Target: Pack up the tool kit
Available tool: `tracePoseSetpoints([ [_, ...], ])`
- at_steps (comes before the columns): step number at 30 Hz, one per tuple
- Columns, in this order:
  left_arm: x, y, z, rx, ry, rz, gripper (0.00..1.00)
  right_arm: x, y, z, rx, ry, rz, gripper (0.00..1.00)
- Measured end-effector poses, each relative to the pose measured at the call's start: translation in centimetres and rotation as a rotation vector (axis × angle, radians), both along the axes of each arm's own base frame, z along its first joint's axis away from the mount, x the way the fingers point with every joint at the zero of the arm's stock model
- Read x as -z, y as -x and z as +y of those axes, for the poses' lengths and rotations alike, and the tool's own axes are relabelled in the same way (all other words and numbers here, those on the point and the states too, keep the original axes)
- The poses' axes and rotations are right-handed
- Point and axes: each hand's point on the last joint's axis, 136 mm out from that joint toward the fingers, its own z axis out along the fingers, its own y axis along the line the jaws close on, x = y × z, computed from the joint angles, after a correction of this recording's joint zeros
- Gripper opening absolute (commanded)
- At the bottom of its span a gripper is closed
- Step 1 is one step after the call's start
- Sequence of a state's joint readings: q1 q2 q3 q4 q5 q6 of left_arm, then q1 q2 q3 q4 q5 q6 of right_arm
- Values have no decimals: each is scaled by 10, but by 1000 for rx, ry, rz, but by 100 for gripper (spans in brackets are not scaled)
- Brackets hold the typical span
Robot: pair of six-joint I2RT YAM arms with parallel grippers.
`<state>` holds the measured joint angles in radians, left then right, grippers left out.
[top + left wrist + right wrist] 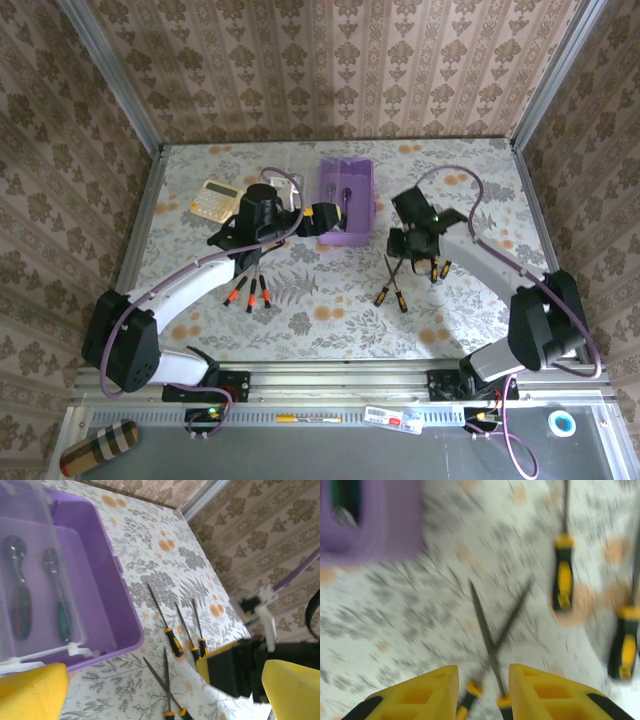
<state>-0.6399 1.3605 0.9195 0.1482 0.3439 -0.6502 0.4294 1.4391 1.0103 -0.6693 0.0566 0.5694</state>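
Here the purple case (346, 200) sits upper middle on the worktop (330, 325), the left gripper (325, 215) beside it, jaws released wide. The right gripper (483, 680), jaws parted, hovers over crossed screwdrivers (492, 649); a calculator (217, 200) lies upper left.

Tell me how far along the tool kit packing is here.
Early. Done: two tools lie in the open purple case. In hand: the right gripper, jaws parted, hovers over two crossed yellow-handled screwdrivers. Left: those, three more beside them, and the orange-handled screwdrivers.
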Motion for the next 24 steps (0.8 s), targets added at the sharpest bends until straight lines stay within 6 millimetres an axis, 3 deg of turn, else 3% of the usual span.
tracePoseSetpoints([
  [3,1,3,-3,9,-3,3,100,11,32,0,34,11,22,45],
  [9,14,-5,0,-18,-72,49,100,25,58,13,126,-28,15,52],
  [19,20,-19,24,-105,-143,41,100,67,60,38,190,-1,93,50],
  [24,17,-21,28,-117,-139,35,100,74,55,42,201,-3,97,45],
])
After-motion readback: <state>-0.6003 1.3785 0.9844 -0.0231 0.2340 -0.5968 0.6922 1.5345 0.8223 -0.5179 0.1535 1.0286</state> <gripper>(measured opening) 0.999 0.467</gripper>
